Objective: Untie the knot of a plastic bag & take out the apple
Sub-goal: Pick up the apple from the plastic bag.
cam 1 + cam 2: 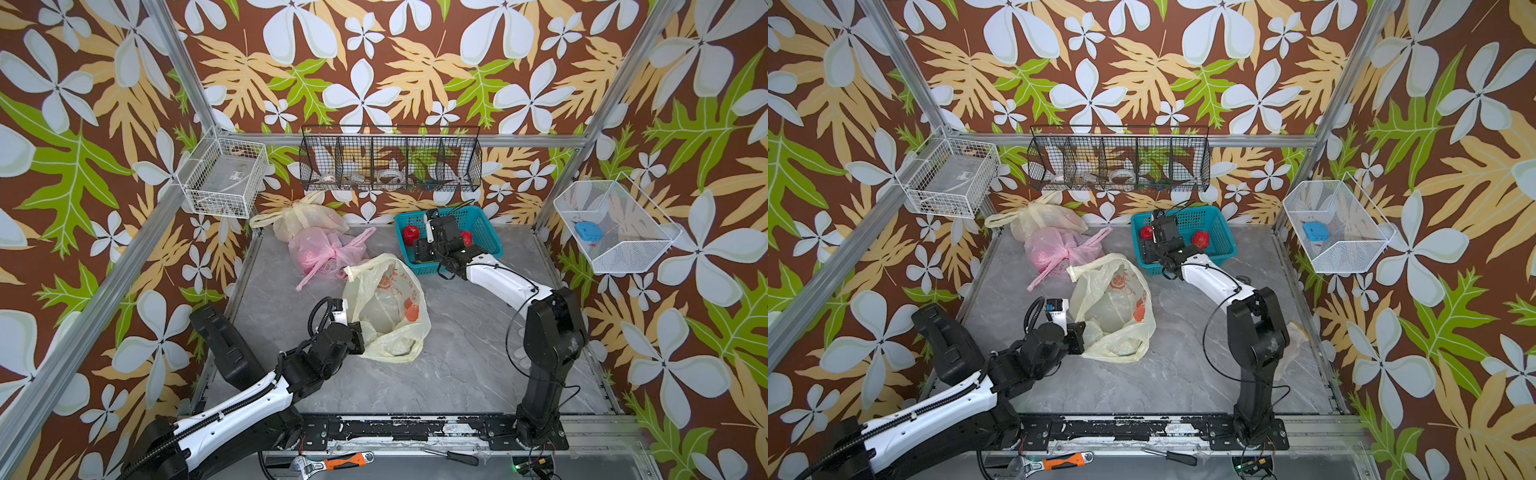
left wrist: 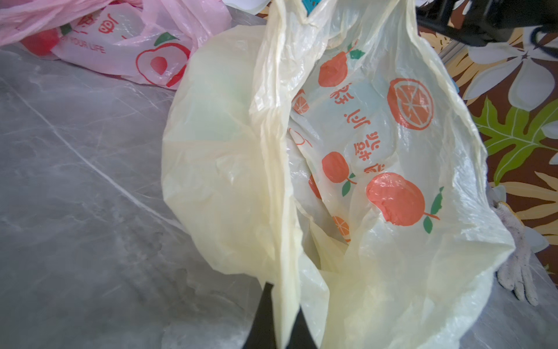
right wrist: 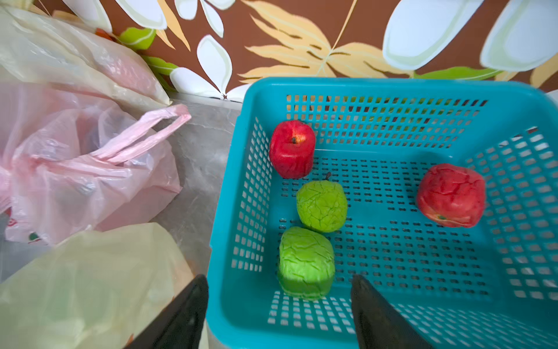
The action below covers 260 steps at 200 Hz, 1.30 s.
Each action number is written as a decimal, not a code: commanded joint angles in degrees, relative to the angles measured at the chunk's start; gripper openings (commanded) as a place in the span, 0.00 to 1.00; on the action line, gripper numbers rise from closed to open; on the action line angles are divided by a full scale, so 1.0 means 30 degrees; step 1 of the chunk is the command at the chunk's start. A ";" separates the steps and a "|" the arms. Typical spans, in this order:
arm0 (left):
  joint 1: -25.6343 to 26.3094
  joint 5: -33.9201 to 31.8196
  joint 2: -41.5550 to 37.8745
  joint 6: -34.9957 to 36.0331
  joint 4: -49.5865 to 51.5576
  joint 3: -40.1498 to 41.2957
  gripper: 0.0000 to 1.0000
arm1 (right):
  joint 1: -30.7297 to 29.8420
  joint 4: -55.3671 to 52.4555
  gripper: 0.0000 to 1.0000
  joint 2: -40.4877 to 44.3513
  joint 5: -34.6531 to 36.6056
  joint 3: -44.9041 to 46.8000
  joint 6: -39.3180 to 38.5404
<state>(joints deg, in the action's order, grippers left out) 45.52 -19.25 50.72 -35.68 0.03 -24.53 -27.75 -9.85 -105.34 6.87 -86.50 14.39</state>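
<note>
The right arm reaches over the teal basket (image 3: 377, 90), its right gripper (image 3: 279, 290) spread wide and empty. Inside lie two red apples (image 3: 292, 151) and two green, one green apple (image 3: 306, 263) directly beneath the jaws. Beside the basket, the low-stretched left gripper (image 2: 282, 308) pinches the yellow bag (image 2: 392, 136) by its rim, and the bag's mouth gapes.

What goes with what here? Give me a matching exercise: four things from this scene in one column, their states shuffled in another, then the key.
Things
1. left hand
2. right hand
3. pink bag
4. orange-print yellow bag

States
a. tied in a knot
b. open, above the teal basket
c. untied, mouth gaping
d. shut, pinching a bag's rim

Pairs: 1-d, 2-b, 3-a, 4-c
</note>
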 commanded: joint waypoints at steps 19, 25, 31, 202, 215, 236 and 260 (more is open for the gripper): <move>-0.0026 0.0891 0.2090 0.1054 -0.1553 -0.0958 0.00 | -0.1879 -0.0208 0.75 0.2994 -0.0143 0.2765 0.0534; -0.0026 0.0806 0.2311 0.1059 -0.1436 -0.1033 0.00 | -0.2464 -0.0282 0.74 0.3382 0.0091 0.3298 0.0509; -0.0033 0.0658 0.2467 0.0973 -0.1304 -0.1035 0.00 | -0.3082 -0.0343 0.74 0.3821 0.0302 0.3815 0.0550; -0.0048 0.2982 -0.0182 0.0651 -0.0588 0.0825 0.00 | -0.6011 0.5368 0.68 -0.5277 -0.0494 0.0155 0.2505; -0.0036 0.3028 -0.0124 0.0817 -0.0156 0.0793 0.00 | -0.6007 0.5785 0.74 -0.5510 -0.0680 -0.0069 0.2299; -0.0040 0.2985 -0.0189 0.1051 0.0227 0.0908 0.00 | -0.6013 0.6073 0.79 -0.6503 -0.1135 -0.0733 0.2040; -0.0083 0.2860 -0.0251 0.1369 0.0276 0.0871 0.00 | -0.6030 0.6718 0.81 -0.7775 -0.2405 -0.1505 0.1928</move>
<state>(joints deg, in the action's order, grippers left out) 45.43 -11.07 50.15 -32.95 0.14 -21.71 -45.78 7.38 -125.97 3.01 -89.30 20.67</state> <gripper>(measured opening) 0.049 0.803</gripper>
